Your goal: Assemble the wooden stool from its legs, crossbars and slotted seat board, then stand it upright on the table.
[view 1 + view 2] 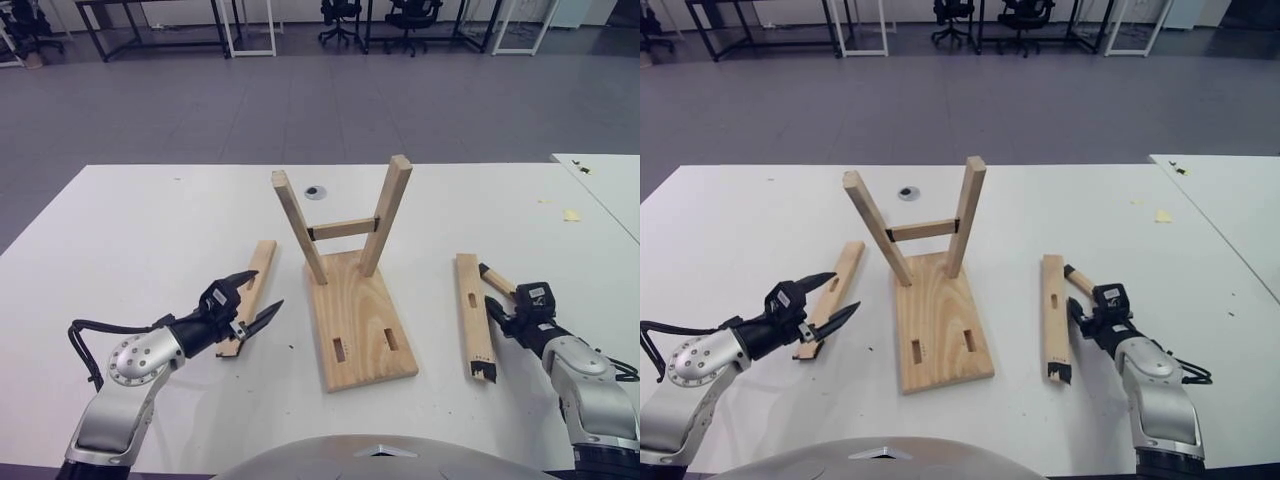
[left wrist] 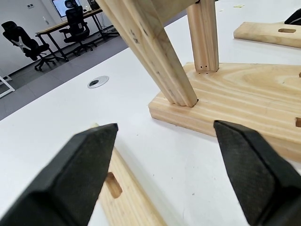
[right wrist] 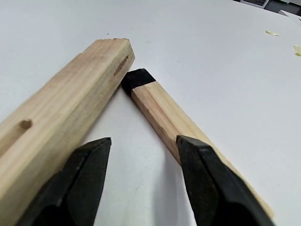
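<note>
The slotted seat board (image 1: 362, 330) lies flat mid-table. Two legs (image 1: 298, 225) stand in its far slots, joined by a crossbar (image 1: 343, 229). A loose leg (image 1: 262, 262) lies left of the board. My left gripper (image 1: 265, 290) is open over that leg's middle, one finger on each side. In the left wrist view the open fingers (image 2: 70, 179) frame this leg (image 2: 122, 200) and the board (image 2: 244, 99). To the right of the board lie another loose leg (image 1: 473, 315) and a black-tipped crossbar (image 3: 174, 122). My right gripper (image 3: 141, 179) is open low over that crossbar, beside the leg (image 3: 56, 108).
A round cable grommet (image 1: 317, 191) sits in the table behind the standing legs. A second white table (image 1: 600, 180) adjoins at the right, and a yellow scrap (image 1: 571, 214) lies near that edge. Bare tabletop stretches along the left and the near edge.
</note>
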Controlling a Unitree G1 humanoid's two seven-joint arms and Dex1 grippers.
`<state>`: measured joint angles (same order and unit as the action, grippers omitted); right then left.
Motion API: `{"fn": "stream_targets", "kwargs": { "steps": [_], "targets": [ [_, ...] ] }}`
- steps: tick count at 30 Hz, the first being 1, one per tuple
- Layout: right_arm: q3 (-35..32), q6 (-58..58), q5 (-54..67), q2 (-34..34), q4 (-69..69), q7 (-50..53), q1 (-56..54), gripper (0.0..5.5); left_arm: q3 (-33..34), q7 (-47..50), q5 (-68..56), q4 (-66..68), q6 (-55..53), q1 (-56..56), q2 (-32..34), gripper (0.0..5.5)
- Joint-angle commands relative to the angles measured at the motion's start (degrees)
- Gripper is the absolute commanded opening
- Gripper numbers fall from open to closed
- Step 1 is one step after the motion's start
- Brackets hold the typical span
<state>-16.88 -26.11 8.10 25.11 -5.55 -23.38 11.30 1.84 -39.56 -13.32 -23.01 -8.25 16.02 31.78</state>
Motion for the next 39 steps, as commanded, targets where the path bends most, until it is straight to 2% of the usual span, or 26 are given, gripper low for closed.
{"fn": "stream_targets", "kwargs": {
  "steps": [1, 5, 10, 14, 18, 21, 24, 28, 33, 39],
  "targets": [
    [-0.6, 6.0, 1.0, 2.8, 1.9, -3.2, -2.0, 2.60, -0.2, 0.8, 0.4, 0.3, 0.0, -1.2, -0.4, 3.76],
    [-2.3, 9.4, -0.7, 4.8, 5.2, -1.2, -3.0, 2.60, -0.2, 1.3, -0.4, -0.2, 0.3, -0.3, -1.8, 3.76],
    [-4.5, 4.8, 1.9, 5.1, 11.3, -0.2, -5.6, 2.60, 0.3, 1.1, -0.8, 0.5, 0.8, 0.7, -2.5, 3.76],
    [-2.6, -0.7, 6.2, 5.7, 13.2, -5.8, -5.5, 2.60, 0.2, 0.7, -0.7, 1.3, 1.0, 0.3, -2.2, 3.76],
    [-3.7, -4.3, 11.4, 6.4, 11.5, -10.7, -3.7, 2.60, 0.0, 0.4, -0.2, 1.8, 1.1, 0.0, -1.7, 3.76],
    [-1.6, -4.8, 10.9, 7.7, 10.3, -12.3, -1.5, 2.60, -0.3, 0.4, 0.3, 1.7, 1.2, 0.5, -1.6, 3.76],
    [1.6, -4.0, 8.6, 8.6, 9.2, -12.0, -0.2, 3.06, -0.3, 0.3, 0.5, 1.6, 1.2, 0.3, -1.5, 3.76],
    [1.3, -1.7, 9.3, 7.2, 7.3, -10.6, 0.0, 3.87, -0.7, 0.4, 1.0, 1.7, 1.2, -0.1, -1.5, 3.76],
    [-1.4, 0.8, 12.2, 4.6, 3.5, -9.3, 0.4, 3.91, -1.6, 0.5, 1.9, 2.3, 1.6, -0.2, -1.6, 3.76],
    [2.2, -2.8, 9.2, 4.3, 0.0, -5.9, 4.5, 3.91, -2.8, 0.6, 3.5, 2.8, 2.3, 0.0, -1.5, 3.76]
  ]
}}
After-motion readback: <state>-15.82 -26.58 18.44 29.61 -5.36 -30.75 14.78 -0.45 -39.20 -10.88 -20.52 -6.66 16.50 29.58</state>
